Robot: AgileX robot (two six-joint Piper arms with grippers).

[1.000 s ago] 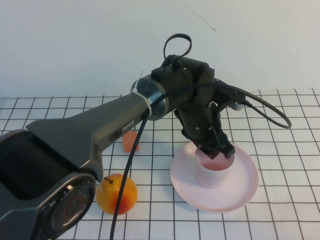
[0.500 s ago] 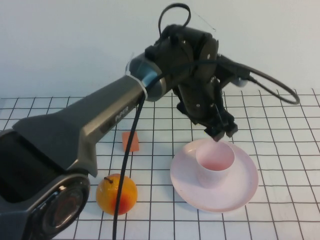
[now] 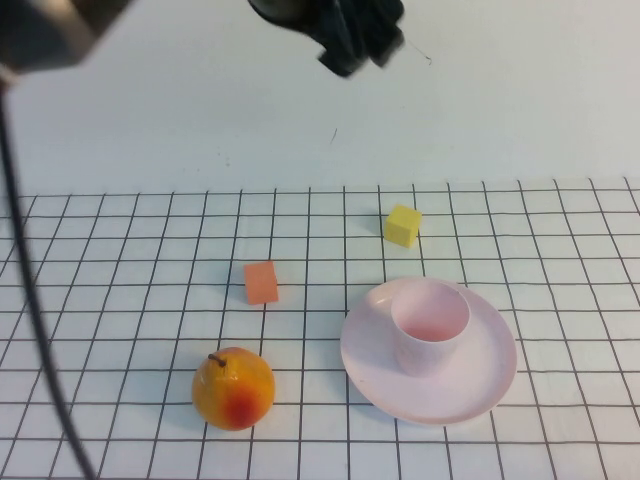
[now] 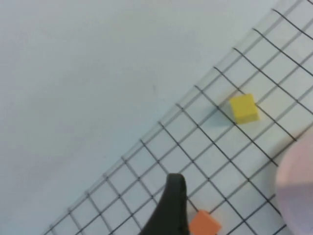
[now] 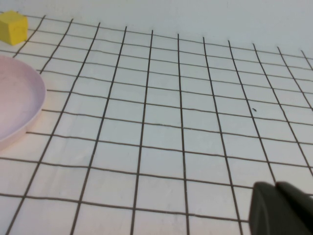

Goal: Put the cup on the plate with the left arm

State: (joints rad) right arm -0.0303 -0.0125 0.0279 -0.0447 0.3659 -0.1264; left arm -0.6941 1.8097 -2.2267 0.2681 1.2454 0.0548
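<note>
We are seeing the fruit (image 3: pixel 233 388), orange block (image 3: pixel 261 283), left end effector (image 3: pixel 352 45) hanging blurred high above the desk (image 3: pixel 120 330), grip state unreadable, and the cup (image 3: pixel 430 325) sitting upright on the plate (image 3: pixel 480 385); the right end effector (image 5: pixel 281 209) is hovering low beside it, grip likewise unreadable

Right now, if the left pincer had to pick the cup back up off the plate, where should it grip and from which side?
Probably by the rim, from straight above. The cup stands upright and open-mouthed on the plate, whose raised rim would hinder a low side approach. The left pincer is high above the table; the right pincer is low over the grid, off to the plate's right.
</note>
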